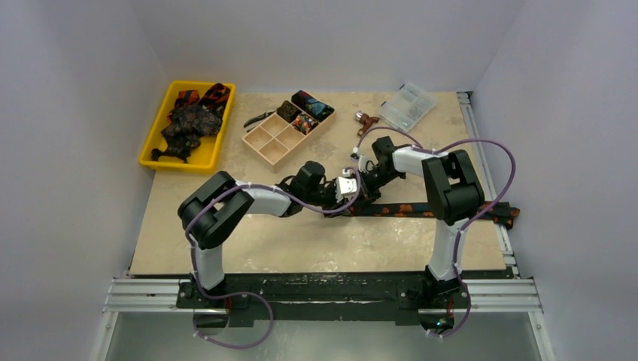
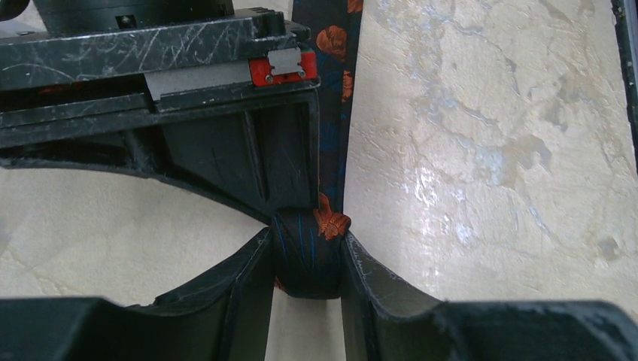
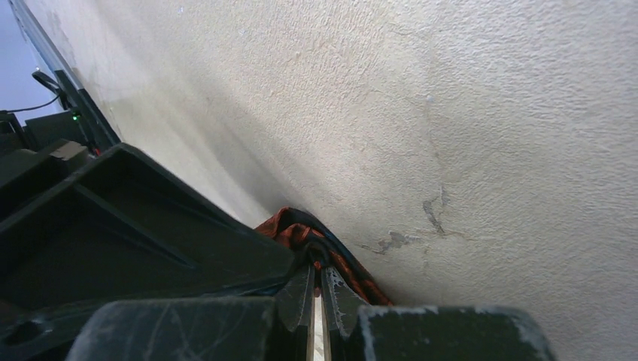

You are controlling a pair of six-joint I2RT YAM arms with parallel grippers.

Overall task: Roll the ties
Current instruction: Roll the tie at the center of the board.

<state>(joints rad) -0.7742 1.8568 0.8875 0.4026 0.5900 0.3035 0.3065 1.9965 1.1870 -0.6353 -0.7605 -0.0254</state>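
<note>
One tie, dark with orange blotches, lies flat on the worktop, stretched from the middle out to the right edge. Its left end is wound into a small tight roll near the middle of the worktop. The jaws of the left gripper stand narrow and hold that roll from both sides. The jaws of the right gripper are pressed together on a fold of the same fabric, right at the roll, so the two grippers meet tip to tip. A yellow tray in the far left corner holds loose ties in a heap. Just beside it, toward the middle of the far edge, a tan divided box has rolled ties in its far compartments. A clear plastic box sits near the far right corner.
</note>
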